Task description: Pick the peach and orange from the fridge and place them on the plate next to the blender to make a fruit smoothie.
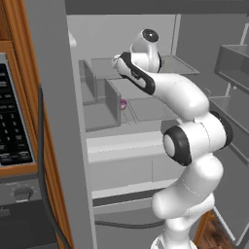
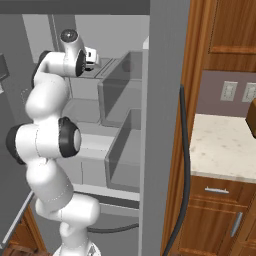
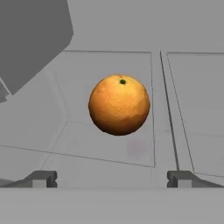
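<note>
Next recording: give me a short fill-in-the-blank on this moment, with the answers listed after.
1. In the hand view, the orange lies ahead of the gripper, whose fingers are spread ____.
2. The arm reaches into the fridge, whose door is ____.
3. The fruit's small dark stem spot faces ____ in the hand view.

Answers: open; open; up

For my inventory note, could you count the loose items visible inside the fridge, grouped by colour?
Orange: 1, the orange, on a shelf ahead of the open gripper.
Pink-purple: 1, a small item beside a translucent bin.
Total: 2.
</note>
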{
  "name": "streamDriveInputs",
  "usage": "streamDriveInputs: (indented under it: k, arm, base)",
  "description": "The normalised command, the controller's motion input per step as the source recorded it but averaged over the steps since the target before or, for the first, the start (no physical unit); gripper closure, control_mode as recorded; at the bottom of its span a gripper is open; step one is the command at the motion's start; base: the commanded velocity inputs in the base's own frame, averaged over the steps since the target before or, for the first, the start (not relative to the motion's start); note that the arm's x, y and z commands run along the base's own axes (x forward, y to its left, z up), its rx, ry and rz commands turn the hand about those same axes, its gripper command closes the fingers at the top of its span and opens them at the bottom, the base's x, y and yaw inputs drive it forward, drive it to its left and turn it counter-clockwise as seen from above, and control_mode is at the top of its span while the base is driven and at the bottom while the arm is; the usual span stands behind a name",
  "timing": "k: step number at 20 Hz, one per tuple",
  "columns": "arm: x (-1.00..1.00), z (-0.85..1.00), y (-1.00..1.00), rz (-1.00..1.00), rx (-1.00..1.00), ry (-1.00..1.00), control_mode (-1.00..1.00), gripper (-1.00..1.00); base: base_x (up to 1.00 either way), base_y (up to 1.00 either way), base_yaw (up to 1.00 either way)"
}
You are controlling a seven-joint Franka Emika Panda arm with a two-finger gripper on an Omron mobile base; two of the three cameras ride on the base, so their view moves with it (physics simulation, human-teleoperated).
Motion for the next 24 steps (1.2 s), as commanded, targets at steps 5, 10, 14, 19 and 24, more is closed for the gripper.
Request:
streamDriveInputs:
  k: [5, 10, 14, 19, 24]
  arm:
    - [0.23, -0.1, 0.08, 0.0, 0.0, 0.0, -1.0, -1.0]
    - [0.27, -0.05, 0.02, 0.0, 0.0, 0.0, -1.0, -1.0]
    - [0.32, -0.03, 0.0, 0.0, 0.0, 0.0, -1.0, -1.0]
    - [0.37, -0.05, 0.01, 0.0, 0.0, 0.0, -1.0, -1.0]
    - [0.4, -0.08, 0.06, 0.0, 0.0, 0.0, -1.0, -1.0]
  base:
    - [0.0, 0.0, 0.0]
    - [0.0, 0.0, 0.0]
    - [0.0, 0.0, 0.0]
    - [0.0, 0.0, 0.0]
    - [0.0, 0.0, 0.0]
